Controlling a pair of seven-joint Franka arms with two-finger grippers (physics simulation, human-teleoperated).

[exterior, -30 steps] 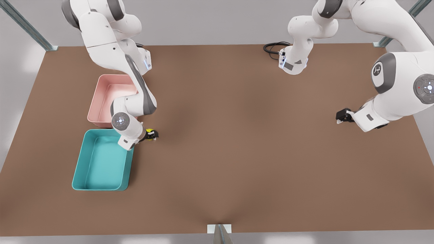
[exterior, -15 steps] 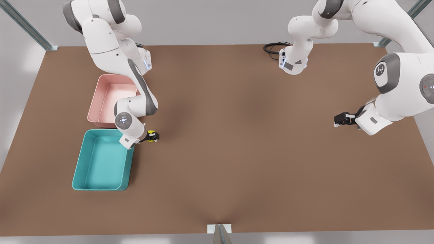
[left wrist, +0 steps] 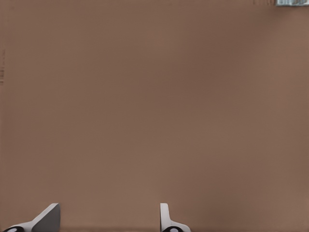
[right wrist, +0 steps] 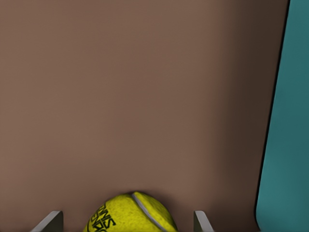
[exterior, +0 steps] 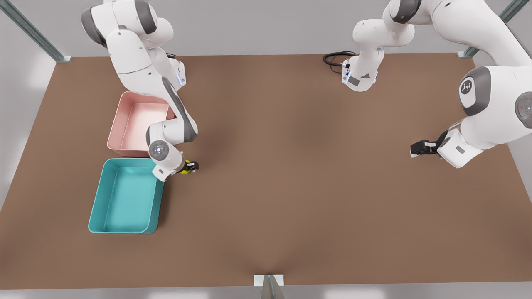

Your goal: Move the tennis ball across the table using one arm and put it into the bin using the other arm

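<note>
The yellow-green tennis ball (exterior: 184,162) lies on the brown table (exterior: 291,174), just off the far right corner of the teal bin (exterior: 96,195). My right gripper (exterior: 191,167) is the one at the front view's left. It stands open astride the ball (right wrist: 133,215), with a gap between the ball and each finger (right wrist: 52,220). The teal bin's wall (right wrist: 289,145) runs close beside it. At the front view's right my left gripper (exterior: 416,149) hovers open over bare table, nothing between its fingertips (left wrist: 106,215).
A pink bin (exterior: 114,124) sits behind the teal one, partly covered by the right arm. A black cable (exterior: 334,58) coils at the far edge by the other arm's base. A metal bracket (exterior: 269,280) marks the near edge.
The right arm's wrist has shifted slightly toward the front view's right and closed in over the ball. The left gripper has barely drifted. The ball stays in about the same spot.
</note>
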